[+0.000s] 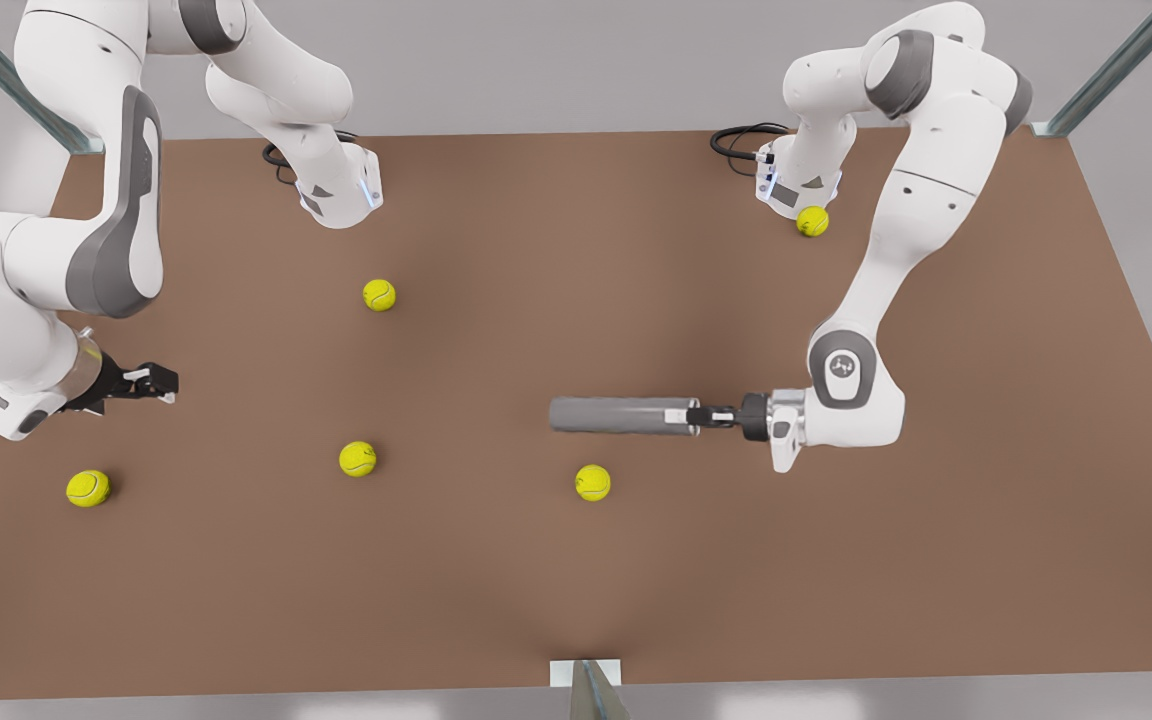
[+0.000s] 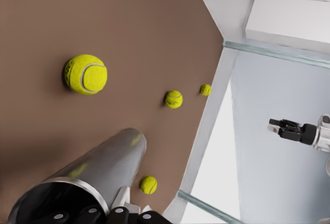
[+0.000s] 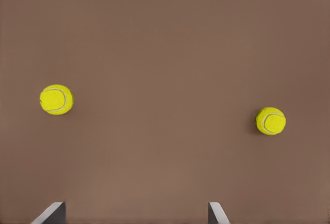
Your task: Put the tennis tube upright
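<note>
The tennis tube (image 1: 621,415) is a plain grey can with a smooth, shiny side. It lies flat and level above the brown table (image 1: 836,600), with its long side pointing across the front view, left to right. In the left wrist view the tennis tube (image 2: 98,175) looks shiny, with a pale silvery rim at the near end and small yellow spots of light on its side. The left gripper (image 1: 708,416) is at the front view's right and is closed tight on the rim end of the tube. Its dark fingers (image 2: 119,214) pinch the rim. A tennis ball (image 1: 593,482) sits on the table just in front of the tube. Two more balls (image 1: 357,459) lie farther to the front view's left, one of them (image 1: 88,488) near the table's edge. The right gripper (image 1: 158,381) hangs in the air above that edge, well apart from the tube, and this arm waits. Its two pale fingertips (image 3: 51,213) stand wide apart, with nothing between them. Farther back there is a ball (image 1: 379,294) alone on the table. The last ball (image 1: 813,221) sits right by the base of the arm at the back.
</note>
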Available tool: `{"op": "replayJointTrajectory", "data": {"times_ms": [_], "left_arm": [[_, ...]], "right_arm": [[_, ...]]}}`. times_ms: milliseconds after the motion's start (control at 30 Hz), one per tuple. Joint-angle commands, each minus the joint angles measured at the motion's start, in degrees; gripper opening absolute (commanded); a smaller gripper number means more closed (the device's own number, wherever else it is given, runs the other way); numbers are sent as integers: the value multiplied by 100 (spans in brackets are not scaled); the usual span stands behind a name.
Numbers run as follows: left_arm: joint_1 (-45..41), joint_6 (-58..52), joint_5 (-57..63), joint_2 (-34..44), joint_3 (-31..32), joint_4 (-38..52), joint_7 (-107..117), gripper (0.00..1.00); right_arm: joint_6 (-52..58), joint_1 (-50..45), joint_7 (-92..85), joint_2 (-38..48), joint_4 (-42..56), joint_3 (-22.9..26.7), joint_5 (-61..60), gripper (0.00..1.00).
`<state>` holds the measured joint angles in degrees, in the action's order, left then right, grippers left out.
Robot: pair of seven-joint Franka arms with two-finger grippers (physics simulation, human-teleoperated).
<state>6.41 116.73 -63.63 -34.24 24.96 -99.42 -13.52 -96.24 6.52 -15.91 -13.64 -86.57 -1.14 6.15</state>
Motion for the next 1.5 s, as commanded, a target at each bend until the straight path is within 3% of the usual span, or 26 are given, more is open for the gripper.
{"op": "replayJointTrajectory", "data": {"times_ms": [0, 567, 1200, 1467], "left_arm": [[0, -10, 483, 23, 0, 2, 120, 21], [405, -1021, 1731, 805, -35, 81, 1712, 21], [607, -1003, 4649, 1605, -26, 230, 2898, 21], [484, -1012, 6056, 1579, 35, 327, 3092, 21]], "right_arm": [[0, -10, 0, 2, 0, -9, 0, 100], [-18, -1, 0, -42, 0, 0, 0, 100], [-62, 7, -9, -103, 9, -9, -9, 100], [-44, -54, -9, -77, 26, -9, 0, 100]]}}
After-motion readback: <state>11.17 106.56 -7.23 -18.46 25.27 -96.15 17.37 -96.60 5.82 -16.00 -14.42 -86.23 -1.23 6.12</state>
